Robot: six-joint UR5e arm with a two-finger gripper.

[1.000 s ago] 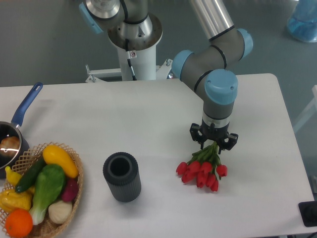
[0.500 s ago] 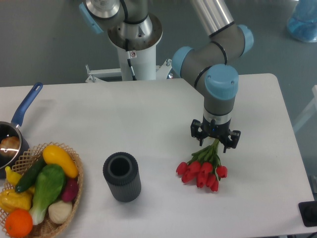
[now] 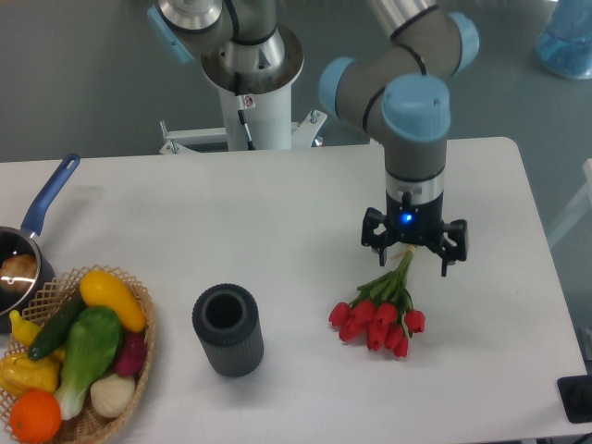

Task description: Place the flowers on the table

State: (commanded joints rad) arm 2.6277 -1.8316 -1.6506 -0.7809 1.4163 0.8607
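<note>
Flowers (image 3: pixel 377 319) lay on bench (image 3: pixel 277 222); gripper (image 3: pixel 414 257) spread apart over stems, already lifted well clear of them.

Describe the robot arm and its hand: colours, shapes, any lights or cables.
The arm is built of silver-grey metal tubes joined by dark grey cylindrical joints with light blue round caps. Its wrist is a grey cylinder ending in a silver ring. The black two-finger hand has angular prongs and a small blue light glowing on its body. A black cable runs down the white base column.
</note>
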